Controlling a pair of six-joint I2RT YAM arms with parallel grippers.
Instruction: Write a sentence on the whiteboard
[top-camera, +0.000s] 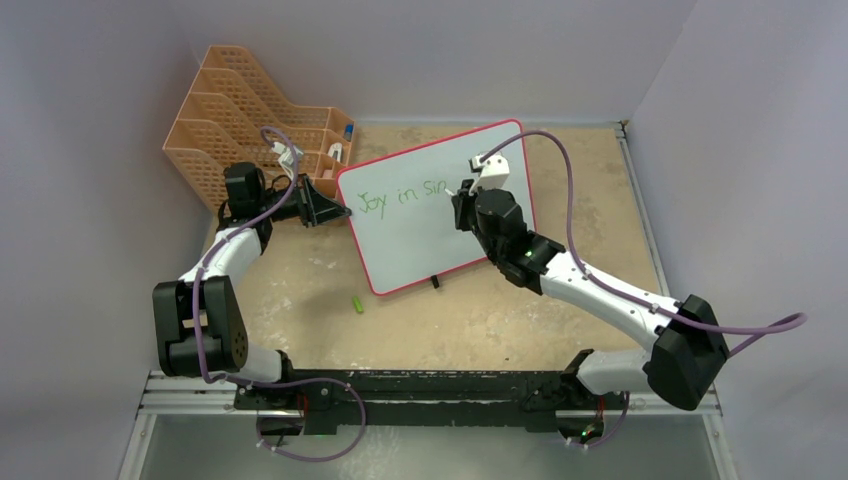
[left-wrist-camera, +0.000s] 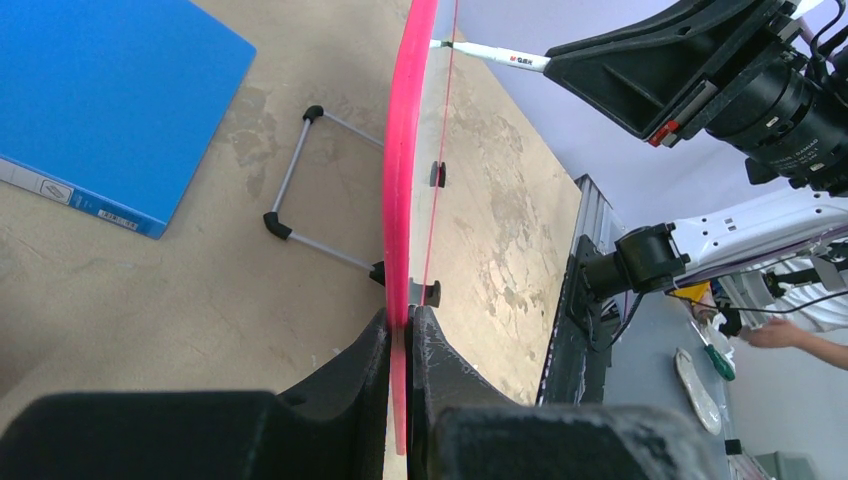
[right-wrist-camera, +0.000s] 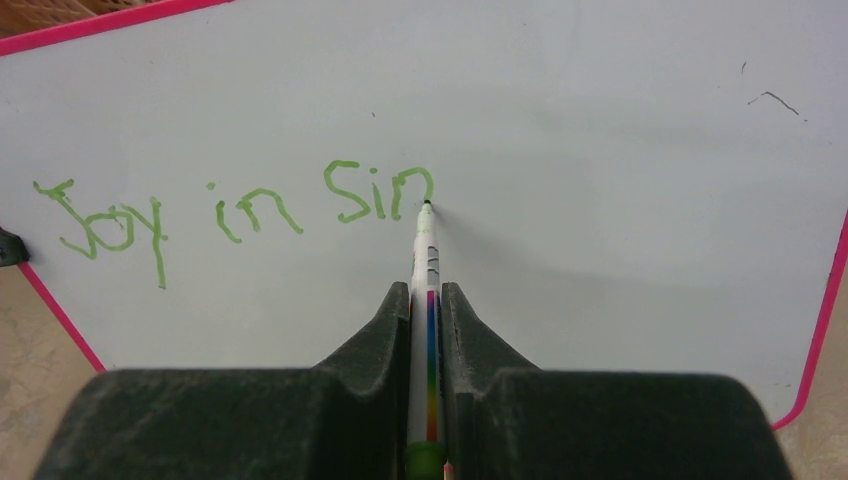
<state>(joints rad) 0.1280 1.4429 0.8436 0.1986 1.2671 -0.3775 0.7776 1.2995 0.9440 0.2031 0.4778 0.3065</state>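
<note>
The writing step is in progress, and it is about half done. The whiteboard (top-camera: 420, 240) stands tilted on its small feet on the desk (top-camera: 500, 320). On its upper left part the sentence (right-wrist-camera: 250, 215) reads "Joy in Sin" in thin green letters. The last letter looks like the first arch of an "m", so I judge that the word "simple" is only begun.

The left pincer (left-wrist-camera: 400, 325) is closed tightly on the pink frame at the left edge of the whiteboard and steadies it. The right pincer (right-wrist-camera: 427, 295) is in front of the whiteboard, closed on a white marker (right-wrist-camera: 425, 250) that sits between its two fingers. The tip of the marker touches the whiteboard just at the end of the last green stroke.

The next move calls for a second small arch beside this one, with light and even pressure so that the whiteboard does not tip back. Then come the letters "ple", and a second line lower on the whiteboard, where the surface is bare.

A small green thing (top-camera: 356, 304), perhaps the marker's cap, lies on the desk near the lower left corner of the whiteboard.
</note>
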